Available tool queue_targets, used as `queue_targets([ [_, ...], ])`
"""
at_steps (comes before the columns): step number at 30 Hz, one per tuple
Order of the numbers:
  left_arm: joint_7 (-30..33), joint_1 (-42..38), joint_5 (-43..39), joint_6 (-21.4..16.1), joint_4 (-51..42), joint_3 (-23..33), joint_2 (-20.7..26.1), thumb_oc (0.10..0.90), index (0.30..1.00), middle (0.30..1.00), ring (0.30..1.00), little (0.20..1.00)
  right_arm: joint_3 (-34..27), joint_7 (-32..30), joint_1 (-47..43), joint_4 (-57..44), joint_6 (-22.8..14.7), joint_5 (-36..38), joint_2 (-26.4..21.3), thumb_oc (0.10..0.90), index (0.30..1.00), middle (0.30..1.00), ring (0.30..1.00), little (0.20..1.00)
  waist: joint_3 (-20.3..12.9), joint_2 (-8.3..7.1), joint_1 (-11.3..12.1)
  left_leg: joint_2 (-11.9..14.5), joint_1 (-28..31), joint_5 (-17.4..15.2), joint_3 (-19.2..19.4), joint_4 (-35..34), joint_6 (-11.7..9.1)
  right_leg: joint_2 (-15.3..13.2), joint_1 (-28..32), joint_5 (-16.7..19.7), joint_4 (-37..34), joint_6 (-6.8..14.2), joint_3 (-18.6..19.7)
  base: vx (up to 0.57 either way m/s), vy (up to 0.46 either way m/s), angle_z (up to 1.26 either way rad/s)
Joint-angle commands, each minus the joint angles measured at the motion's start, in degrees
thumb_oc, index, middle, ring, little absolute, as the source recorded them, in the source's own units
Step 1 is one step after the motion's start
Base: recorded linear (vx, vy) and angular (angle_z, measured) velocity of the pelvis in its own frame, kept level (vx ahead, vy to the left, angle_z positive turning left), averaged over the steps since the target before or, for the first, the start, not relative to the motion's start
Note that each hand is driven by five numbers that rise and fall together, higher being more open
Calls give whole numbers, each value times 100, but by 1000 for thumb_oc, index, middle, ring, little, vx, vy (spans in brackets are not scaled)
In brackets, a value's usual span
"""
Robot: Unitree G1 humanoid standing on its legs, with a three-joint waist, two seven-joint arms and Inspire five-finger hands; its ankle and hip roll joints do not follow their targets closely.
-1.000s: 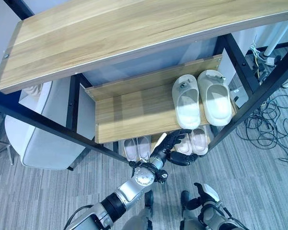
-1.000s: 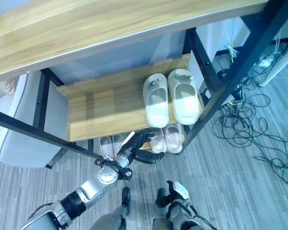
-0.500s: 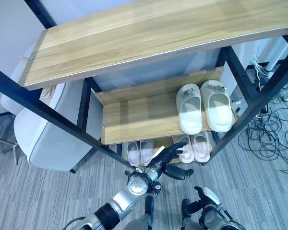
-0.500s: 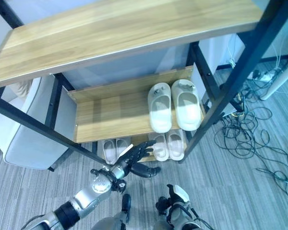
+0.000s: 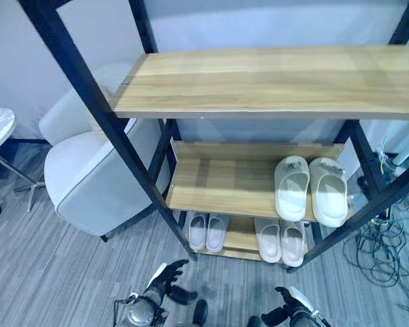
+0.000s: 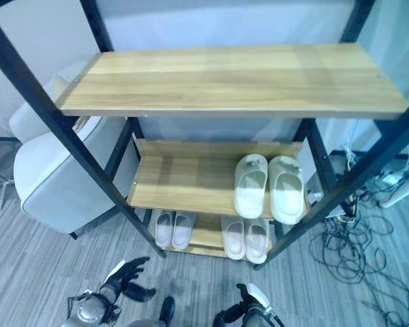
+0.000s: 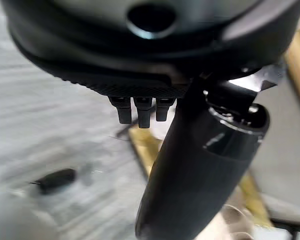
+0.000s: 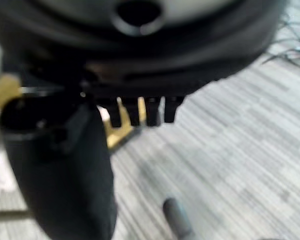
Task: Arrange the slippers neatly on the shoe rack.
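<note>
Three slipper pairs [image 5: 292,196] sat paired on the shoe rack [image 5: 259,82]; left hand [image 5: 165,281] and right hand [image 8: 140,107] hung spread, empty. Arranging looked finished.

Dark left hand [image 5: 165,278], silver-grey wrist, right hand [image 6: 244,300] dark, perhaps white-capped thumb

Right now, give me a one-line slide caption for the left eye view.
Three slipper pairs sit on the shoe rack: cream pair on the middle shelf, two pale pairs below; left hand open over the floor.
</note>
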Motion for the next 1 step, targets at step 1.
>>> queue_targets([
  [1,285,-256,343,-363,213,174,-116,800,900,900,900,900,-28,-55,9,-38,-210,-25,-42,800,900,900,900,900,-387,-208,140,-130,1,-504,289,14,-18,-282,-35,-534,130,181,-244,26,19,23],
])
